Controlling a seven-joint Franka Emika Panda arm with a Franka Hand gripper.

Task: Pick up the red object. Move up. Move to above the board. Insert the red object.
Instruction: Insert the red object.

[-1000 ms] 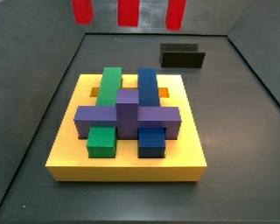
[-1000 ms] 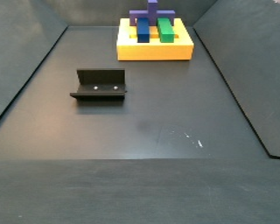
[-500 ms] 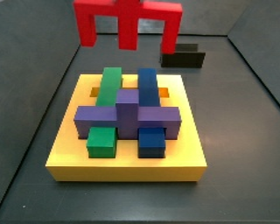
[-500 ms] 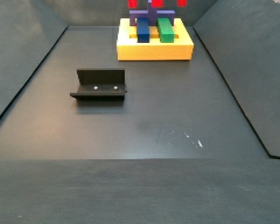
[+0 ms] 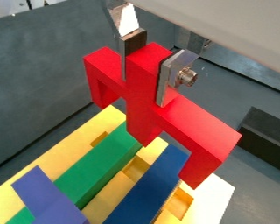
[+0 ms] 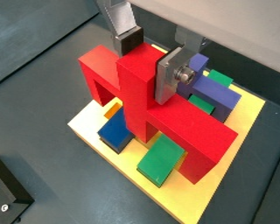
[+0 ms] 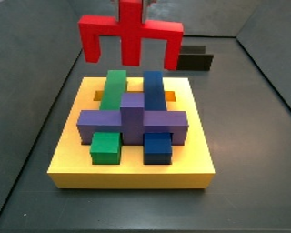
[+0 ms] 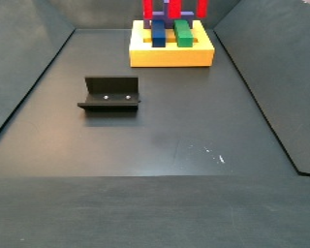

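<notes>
The red object [image 7: 130,36] hangs above the far end of the yellow board [image 7: 130,173], legs down, over the green bar [image 7: 112,91] and blue bar [image 7: 152,91]. A purple cross block [image 7: 130,118] sits across both bars. My gripper [image 5: 152,63] is shut on the red object's [image 5: 143,96] upright post, silver plates on both sides; it also shows in a wrist view [image 6: 149,61] gripping the post [image 6: 143,105]. In a side view the red object [image 8: 174,8] shows at the top edge over the board [image 8: 170,56]. The gripper's fingers show at the top edge of one side view.
The dark fixture [image 8: 111,94] stands on the grey floor, away from the board; it also shows behind the board [image 7: 191,59]. Orange recesses [image 7: 99,94] flank the bars on the board. Grey walls enclose the floor.
The red object has come down from the top of the side views towards the board's far end, still held in my gripper.
</notes>
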